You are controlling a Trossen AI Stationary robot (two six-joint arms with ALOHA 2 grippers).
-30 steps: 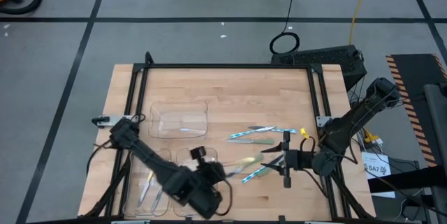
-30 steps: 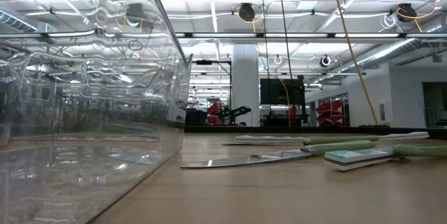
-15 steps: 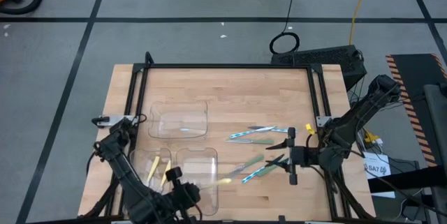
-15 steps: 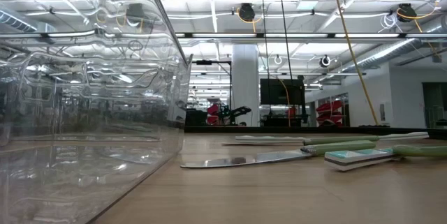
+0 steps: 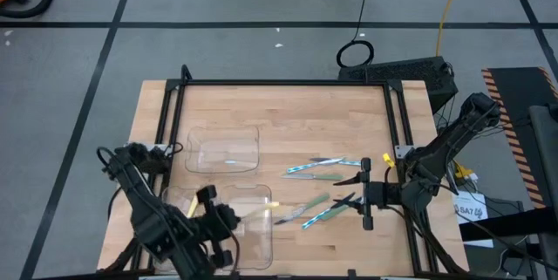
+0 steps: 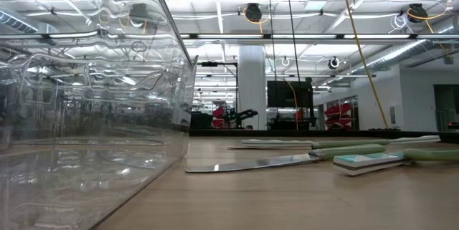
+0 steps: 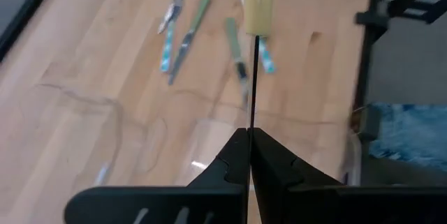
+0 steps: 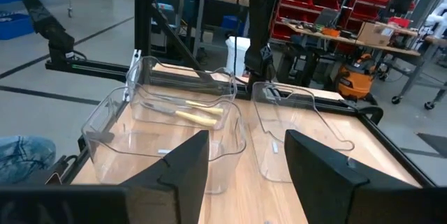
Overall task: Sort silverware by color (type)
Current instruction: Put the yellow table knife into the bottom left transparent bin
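Left gripper (image 5: pixel 228 218), high view: clamped on a slim yellow-handled metal utensil (image 5: pixel 261 214). We note it has moved a little farther from the loose pile, at 7 o'clock, over the clear plastic trays (image 5: pixel 193 145), so one yellow piece is nearly sorted. Right gripper (image 5: pixel 347 190): spread, empty, at 4 o'clock beside loose green and blue silverware (image 5: pixel 316 172).
Low view: we see neither gripper.
Left wrist view: blade pinched edge-on.
Right wrist view: yellow-handled pieces (image 8: pixel 199 116) already in a tray.
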